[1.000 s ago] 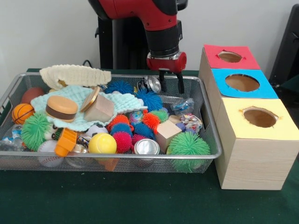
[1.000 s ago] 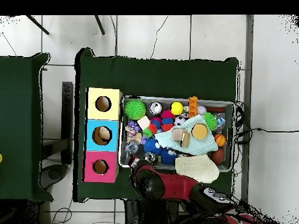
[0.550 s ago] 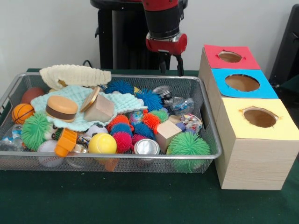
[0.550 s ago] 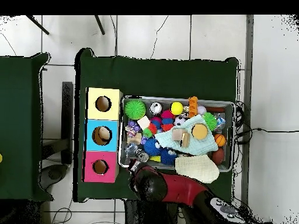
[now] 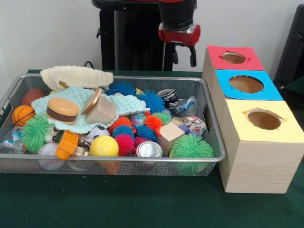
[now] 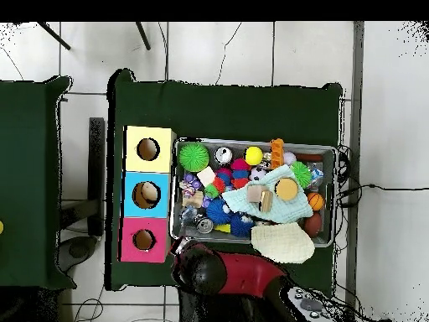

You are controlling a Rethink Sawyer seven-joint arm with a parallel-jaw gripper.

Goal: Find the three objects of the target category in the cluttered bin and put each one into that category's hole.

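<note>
Front view: fingers (image 5: 183, 55) spread and empty above the wire bin (image 5: 209, 130).

I see a green cloth (image 5: 118, 202) covering the table, a white wall (image 5: 47, 33) behind, and tiled floor (image 6: 226, 50) around it.

lab | green-clothed table (image 5: 142, 204) | tiled floor (image 6: 218, 50) | hole boxes (image 5: 256, 142)
</note>
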